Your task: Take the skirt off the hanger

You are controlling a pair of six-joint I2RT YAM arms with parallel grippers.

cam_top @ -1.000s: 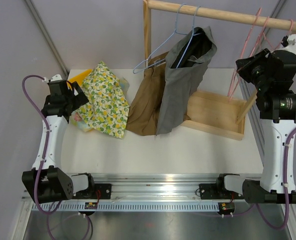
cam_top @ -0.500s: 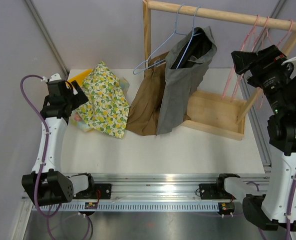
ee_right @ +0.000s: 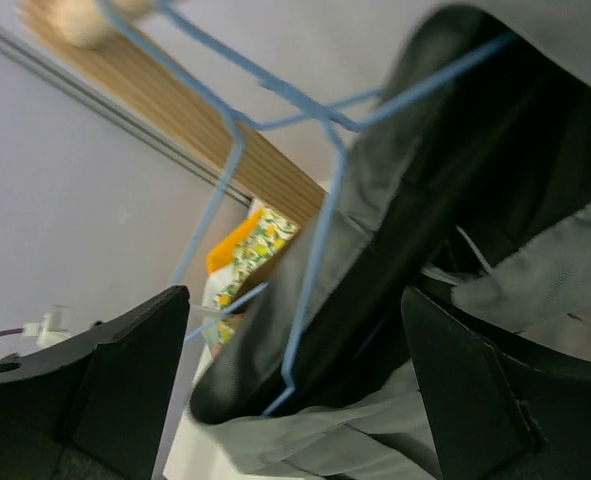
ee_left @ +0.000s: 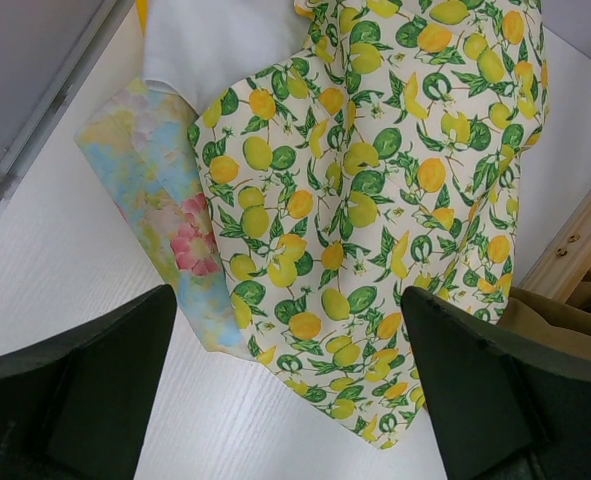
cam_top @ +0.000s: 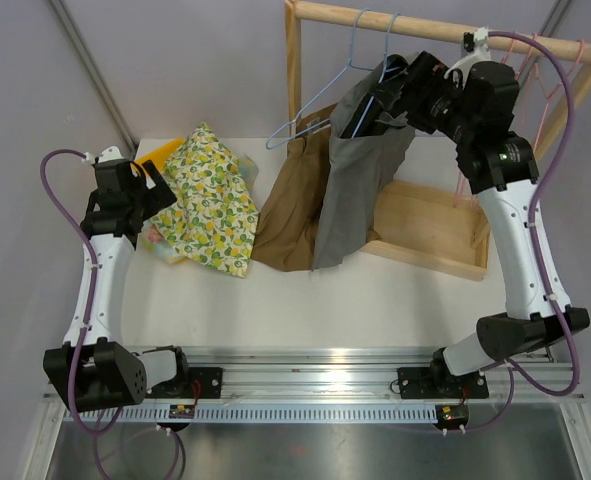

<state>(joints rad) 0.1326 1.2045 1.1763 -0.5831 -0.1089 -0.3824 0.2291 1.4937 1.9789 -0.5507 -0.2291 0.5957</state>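
A grey skirt [cam_top: 360,185] hangs from a light blue wire hanger [cam_top: 371,60] on the wooden rail [cam_top: 425,27]. My right gripper [cam_top: 387,100] is up at the skirt's dark waistband, open. In the right wrist view the skirt [ee_right: 405,250] and the hanger wire [ee_right: 315,260] lie between the spread fingers of the right gripper [ee_right: 295,400], with no pad pressing on them. My left gripper [cam_top: 158,188] hovers open over the table's left side, nothing held. The left wrist view shows the left gripper [ee_left: 290,400] well above bare table and cloth.
A brown garment [cam_top: 293,205] hangs on a second blue hanger beside the grey skirt. Pink hangers [cam_top: 535,85] hang at the rail's right end. The rack's wooden base [cam_top: 430,230] lies behind. A lemon-print cloth [ee_left: 375,190] and a pastel floral cloth [ee_left: 160,195] lie at the left.
My right arm has swung from the rail's right end leftward to the grey skirt's waistband, and its jaws have opened. The left arm has barely shifted.
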